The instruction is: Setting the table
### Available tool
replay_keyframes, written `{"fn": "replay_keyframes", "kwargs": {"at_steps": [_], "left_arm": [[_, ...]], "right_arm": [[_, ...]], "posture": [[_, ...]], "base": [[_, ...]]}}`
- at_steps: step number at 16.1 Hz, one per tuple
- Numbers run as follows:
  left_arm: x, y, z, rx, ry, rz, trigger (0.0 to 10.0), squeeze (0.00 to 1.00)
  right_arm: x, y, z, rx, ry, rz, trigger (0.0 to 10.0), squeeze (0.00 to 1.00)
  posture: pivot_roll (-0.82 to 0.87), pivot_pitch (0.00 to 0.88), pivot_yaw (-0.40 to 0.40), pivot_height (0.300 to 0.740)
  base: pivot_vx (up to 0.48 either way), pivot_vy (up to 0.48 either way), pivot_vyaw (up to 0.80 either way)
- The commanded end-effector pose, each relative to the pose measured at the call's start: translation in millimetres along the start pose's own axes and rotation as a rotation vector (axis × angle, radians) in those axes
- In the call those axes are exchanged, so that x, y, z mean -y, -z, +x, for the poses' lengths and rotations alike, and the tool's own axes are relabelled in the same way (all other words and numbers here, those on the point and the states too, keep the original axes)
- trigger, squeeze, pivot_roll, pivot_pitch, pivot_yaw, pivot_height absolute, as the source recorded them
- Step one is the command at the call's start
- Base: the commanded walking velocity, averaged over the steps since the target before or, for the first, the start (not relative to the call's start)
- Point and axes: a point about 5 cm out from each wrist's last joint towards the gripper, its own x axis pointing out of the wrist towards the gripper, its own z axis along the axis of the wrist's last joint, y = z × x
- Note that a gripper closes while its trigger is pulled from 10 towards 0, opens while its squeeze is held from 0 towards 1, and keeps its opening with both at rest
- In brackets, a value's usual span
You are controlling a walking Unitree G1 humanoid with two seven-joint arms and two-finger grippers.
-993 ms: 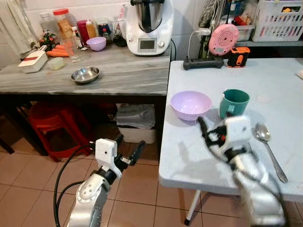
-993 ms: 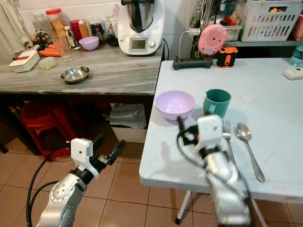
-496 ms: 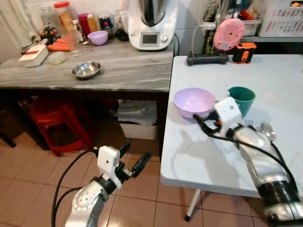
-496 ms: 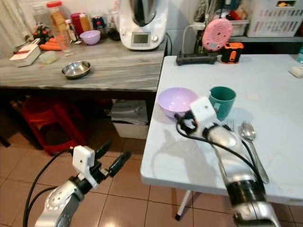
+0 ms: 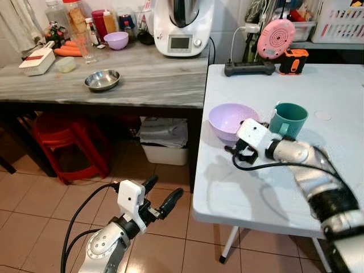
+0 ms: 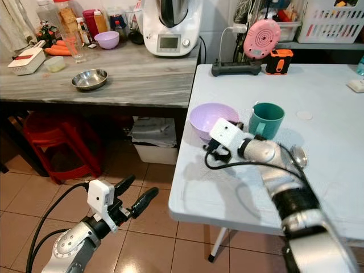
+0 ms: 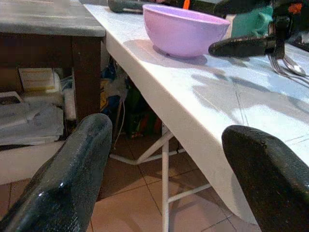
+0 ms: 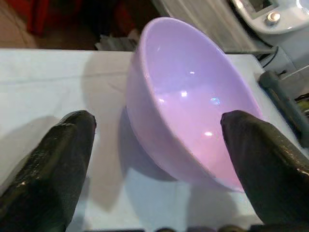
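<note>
The lilac bowl point(image 5: 231, 121) sits near the left edge of the white counter point(image 5: 273, 193), toward its near half, with a teal mug point(image 5: 288, 119) just to its right. The right gripper point(image 8: 154, 164) is low over the counter on the bowl's near side, its two black fingers point(image 8: 53, 169) spread wide and aimed at the bowl, one outside its wall and the other over its rim and opening, not yet touching it. It holds nothing.

To my eye the step in hand is the approach to the bowl, most likely to take it up or shift it into its place at the setting. The next move calls for the gripper to push on toward the bowl until one finger can close on the rim or wall. The bowl is smooth and rounded, so a poor bite may slip or nudge it into the mug.

The left gripper point(image 5: 161, 195) hangs idle below the counter over the tiled floor point(image 5: 34, 210), fingers apart and empty.

A spoon point(image 6: 298, 154) lies to the right of the arm, and in the left wrist view fork tines point(image 7: 276, 62) show beside it. The right arm covers most of both, so how they lie is hard to tell. The mug's handle side is also partly hidden.
</note>
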Motion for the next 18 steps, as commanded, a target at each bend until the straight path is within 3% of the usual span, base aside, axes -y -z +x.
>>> {"fn": "replay_keyframes", "kwargs": {"at_steps": [1,2,3,4,18], "left_arm": [[-0.9,-1.9,-2.4,-0.011,0.008,0.011,10.0,0.0],[-1.2,-1.7,-2.4,-0.014,0.01,0.012,10.0,0.0],[-1.6,-1.7,-2.0,-0.019,0.013,0.013,10.0,0.0],[-2.8,-1.8,-1.1,-0.025,0.015,0.017,10.0,0.0],[-4.7,1.3,0.7,-0.06,-0.004,0.036,10.0,0.0]], "right_arm": [[6.8,-4.3,1.2,0.002,0.0,-0.065,10.0,0.0],[8.3,-3.5,1.1,-0.004,0.002,-0.079,10.0,0.0],[10.9,-1.8,1.1,-0.015,0.008,-0.107,9.1,0.0],[12.9,1.2,0.5,-0.028,0.013,-0.131,0.0,0.0],[11.1,12.8,2.1,-0.028,0.022,-0.212,0.0,0.0]], "posture": [[-0.03,0.051,0.097,0.74],[-0.03,0.051,0.099,0.74],[-0.03,0.05,0.101,0.74],[-0.03,0.047,0.104,0.74],[-0.01,0.021,0.102,0.74]], "base": [[0.0,0.0,0.0],[0.0,0.0,0.0],[0.0,0.0,0.0],[0.0,0.0,0.0],[0.0,0.0,0.0]]}}
